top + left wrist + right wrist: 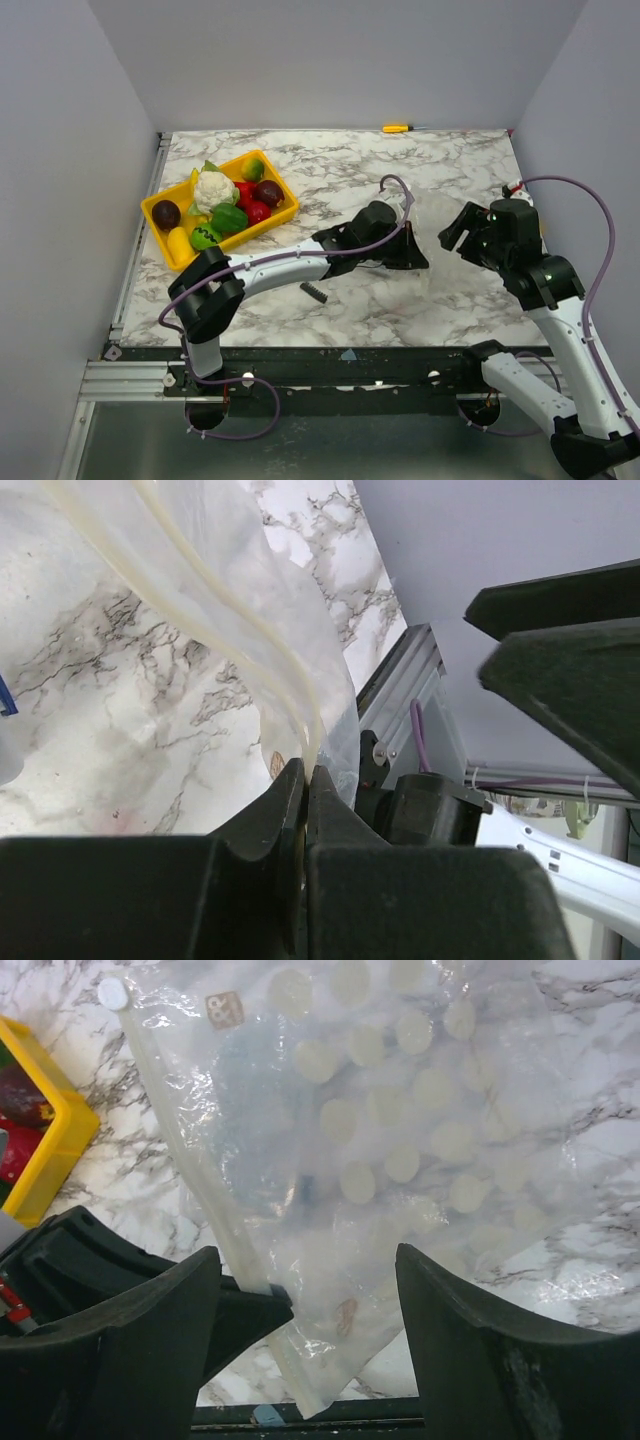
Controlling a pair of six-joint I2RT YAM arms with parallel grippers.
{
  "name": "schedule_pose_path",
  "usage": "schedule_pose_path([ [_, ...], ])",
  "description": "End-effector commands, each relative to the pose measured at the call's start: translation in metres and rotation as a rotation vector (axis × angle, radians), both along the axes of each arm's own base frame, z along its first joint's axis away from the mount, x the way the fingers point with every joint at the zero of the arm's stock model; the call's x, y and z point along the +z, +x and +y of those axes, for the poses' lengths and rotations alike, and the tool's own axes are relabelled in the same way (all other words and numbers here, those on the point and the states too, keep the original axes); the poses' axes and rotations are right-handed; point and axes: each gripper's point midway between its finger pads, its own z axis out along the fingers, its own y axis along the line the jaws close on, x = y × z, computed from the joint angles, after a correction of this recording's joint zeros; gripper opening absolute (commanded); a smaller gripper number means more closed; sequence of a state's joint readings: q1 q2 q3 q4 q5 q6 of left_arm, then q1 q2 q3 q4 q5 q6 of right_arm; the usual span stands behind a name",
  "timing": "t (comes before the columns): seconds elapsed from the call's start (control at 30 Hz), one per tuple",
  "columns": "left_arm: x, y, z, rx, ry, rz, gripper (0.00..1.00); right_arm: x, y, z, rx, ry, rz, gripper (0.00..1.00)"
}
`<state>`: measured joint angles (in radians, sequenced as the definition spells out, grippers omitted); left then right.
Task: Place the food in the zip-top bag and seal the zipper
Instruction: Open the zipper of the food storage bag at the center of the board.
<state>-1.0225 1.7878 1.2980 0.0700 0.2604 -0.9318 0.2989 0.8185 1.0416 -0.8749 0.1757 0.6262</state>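
Observation:
The clear zip-top bag (400, 1130) with pale dots is held up over the marble table, faint in the top view (432, 235). My left gripper (305, 780) is shut on the zipper (290, 680), the pale strip along the bag's rim; it also shows in the top view (415, 255). My right gripper (310, 1290) is open just above the bag, its jaws apart over the bag's near corner; it also shows in the top view (465, 235). The food (225, 205), a white cauliflower with red, green, yellow and dark purple pieces, sits in the yellow tray (195, 262) at the left.
A small dark object (314, 292) lies on the table by the left arm. A yellow and orange tool (397, 128) lies at the far edge. Grey walls stand on three sides. The tray's corner shows in the right wrist view (50, 1150).

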Motion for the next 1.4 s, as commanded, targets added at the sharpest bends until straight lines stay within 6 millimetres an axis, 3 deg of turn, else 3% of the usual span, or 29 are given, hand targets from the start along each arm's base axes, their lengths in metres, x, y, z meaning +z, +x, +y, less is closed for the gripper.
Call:
schedule_pose_path([
  [0.0,0.045,-0.005,-0.009,-0.001,-0.043,-0.054,0.00,-0.002,-0.002,-0.011,-0.011,-0.074,0.010,0.72],
  [0.23,0.049,-0.014,-0.011,-0.013,0.022,-0.097,0.00,0.013,0.012,0.011,0.058,0.021,-0.080,0.66],
  [0.4,0.048,-0.015,-0.010,-0.018,0.032,-0.092,0.00,0.020,0.017,0.015,0.083,0.015,-0.091,0.53],
  [0.63,0.044,-0.017,-0.006,-0.020,0.058,-0.089,0.00,0.041,0.023,0.022,0.120,0.029,-0.157,0.48],
  [0.9,0.044,-0.017,-0.007,-0.044,0.075,-0.109,0.00,0.021,0.031,0.054,0.266,0.097,-0.099,0.44],
  [1.07,0.044,-0.019,-0.008,-0.066,0.079,-0.118,0.00,0.002,0.038,0.050,0.246,0.062,-0.050,0.42],
  [1.2,0.044,-0.017,-0.007,-0.072,0.090,-0.131,0.00,-0.007,0.038,0.039,0.178,0.032,-0.015,0.25],
  [1.37,0.044,-0.017,-0.007,-0.083,0.095,-0.144,0.00,-0.004,0.034,0.034,0.161,0.020,-0.024,0.31],
])
